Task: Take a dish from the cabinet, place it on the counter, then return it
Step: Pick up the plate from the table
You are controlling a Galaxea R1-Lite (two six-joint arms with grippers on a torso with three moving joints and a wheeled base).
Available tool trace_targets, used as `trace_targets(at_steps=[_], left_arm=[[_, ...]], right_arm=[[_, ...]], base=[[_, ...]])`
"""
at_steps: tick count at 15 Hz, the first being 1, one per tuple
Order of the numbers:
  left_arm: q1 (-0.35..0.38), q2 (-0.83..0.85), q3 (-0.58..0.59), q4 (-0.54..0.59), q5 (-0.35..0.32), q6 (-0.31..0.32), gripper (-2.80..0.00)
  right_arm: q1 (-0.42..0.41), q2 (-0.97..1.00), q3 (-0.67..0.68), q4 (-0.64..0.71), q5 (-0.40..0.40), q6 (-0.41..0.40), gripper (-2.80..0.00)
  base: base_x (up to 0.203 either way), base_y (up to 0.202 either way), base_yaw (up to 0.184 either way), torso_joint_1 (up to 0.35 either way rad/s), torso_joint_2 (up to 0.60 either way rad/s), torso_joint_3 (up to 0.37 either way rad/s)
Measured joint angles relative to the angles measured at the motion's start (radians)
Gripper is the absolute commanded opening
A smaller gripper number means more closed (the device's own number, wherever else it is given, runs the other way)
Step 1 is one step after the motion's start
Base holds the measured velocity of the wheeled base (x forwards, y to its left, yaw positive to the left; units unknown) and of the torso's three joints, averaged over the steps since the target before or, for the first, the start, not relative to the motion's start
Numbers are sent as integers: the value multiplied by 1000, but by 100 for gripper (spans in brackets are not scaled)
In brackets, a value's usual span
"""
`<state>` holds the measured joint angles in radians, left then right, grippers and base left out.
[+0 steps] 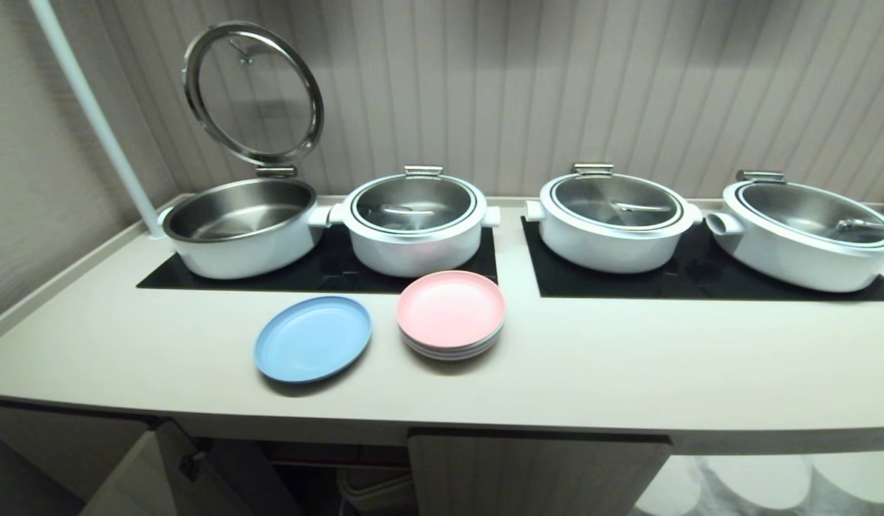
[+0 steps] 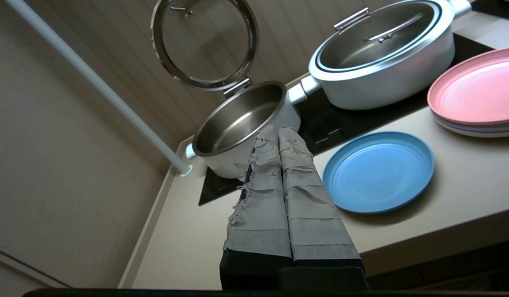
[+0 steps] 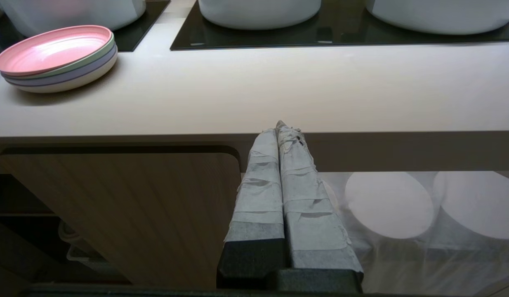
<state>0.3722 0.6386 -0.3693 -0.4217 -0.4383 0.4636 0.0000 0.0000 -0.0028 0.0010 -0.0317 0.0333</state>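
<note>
Spanning the whole width of the head view, the counter point(image 1: 628, 373) is a cream slab with two black inset mats point(image 1: 693, 276) along its back. Four white pots sit on those mats: an open pot point(image 1: 238, 229) at upper left with its glass lid point(image 1: 252, 93) tipped upright, and three lidded pots point(image 1: 614, 218) running toward the right edge. A white pole point(image 1: 98, 122) slants across the upper left corner. Below the counter's front edge, bottom centre, the cabinet point(image 1: 535, 476) shows one fluted door closed and a dark opening just left of it.

The dish point(image 1: 313, 338), blue, lies flat on the counter left of centre, empty, nothing touching it. Just beside it to the right, apart from it, stands the pink-topped plate stack point(image 1: 450, 314).

Left gripper point(image 2: 279, 130): taped fingers pressed together, clenched on nothing, held back in front of the counter, out of the head view. Right gripper point(image 3: 281, 126): fingers likewise together, empty, held back from the counter and cabinet, also out of the head view.
</note>
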Motion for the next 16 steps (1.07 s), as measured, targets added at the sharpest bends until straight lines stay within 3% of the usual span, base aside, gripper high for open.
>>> trace_targets(at_steps=[6, 9, 11, 13, 16], left_arm=[[-12, -301, 36, 260, 15, 10, -280], [-37, -351, 103, 137, 152, 11, -280], [-115, -363, 155, 40, 275, 13, -280], [-173, -368, 209, 7, 372, 0, -280], [-196, -370, 309, -2, 476, 3, -280]], right_arm=[[0, 0, 0, 1, 0, 0, -280], [0, 0, 0, 0, 0, 0, -280], [0, 0, 0, 1, 0, 0, -280], [0, 0, 0, 1, 0, 0, -280], [0, 0, 0, 1, 0, 0, -280]], base=[[0, 0, 0, 0, 0, 0], [0, 0, 0, 0, 0, 0], [0, 0, 0, 0, 0, 0], [0, 0, 0, 0, 0, 0], [0, 0, 0, 0, 0, 0]])
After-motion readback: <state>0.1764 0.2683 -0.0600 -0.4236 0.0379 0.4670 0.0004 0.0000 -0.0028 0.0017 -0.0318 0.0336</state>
